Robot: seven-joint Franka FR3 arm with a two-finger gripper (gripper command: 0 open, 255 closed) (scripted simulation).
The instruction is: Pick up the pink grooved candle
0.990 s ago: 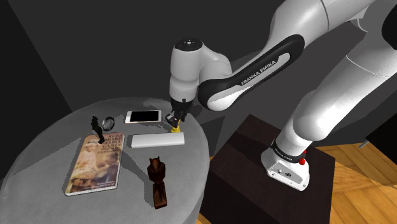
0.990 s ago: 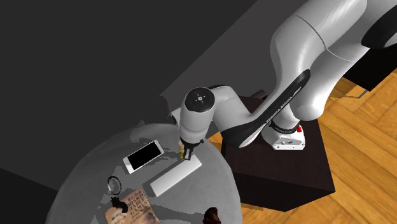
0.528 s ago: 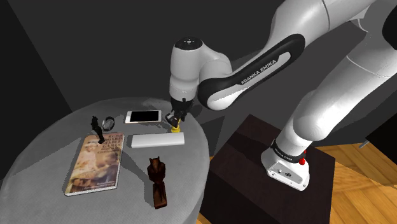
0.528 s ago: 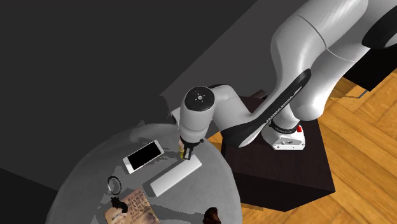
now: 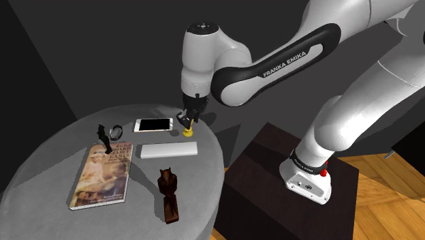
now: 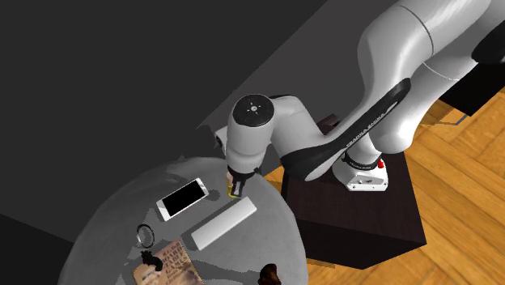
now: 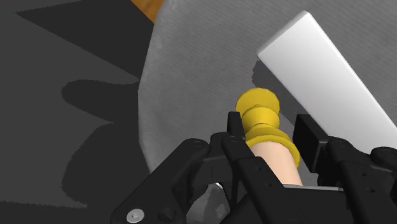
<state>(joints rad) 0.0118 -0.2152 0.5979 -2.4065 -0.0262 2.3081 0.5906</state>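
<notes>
The candle [image 7: 259, 116] has a pink shaft and a yellow grooved end. My gripper [image 7: 272, 137] is shut on it, one black finger on each side of the shaft, and the yellow end points down at the round grey table [image 7: 191, 76]. In the shoulder view the gripper [image 5: 190, 121] holds the candle [image 5: 187, 130] just above the table, between the phone and the white bar. From the second exterior view the candle [image 6: 234, 191] hangs under the gripper [image 6: 235, 183] near the table's far edge.
A white bar [image 5: 168, 149] lies close beside the candle, and a phone [image 5: 153, 125] lies flat next to it. A book [image 5: 102, 174], a brown wooden figurine [image 5: 169, 194], a small dark figurine [image 5: 103, 136] and a ring-shaped item [image 5: 116, 131] share the table. The dark stand [image 5: 286, 184] is at the right.
The gripper has risen a little with the candle clasped in it, lifting it off the table by the white bar. The arm's forearm has swung upward.
</notes>
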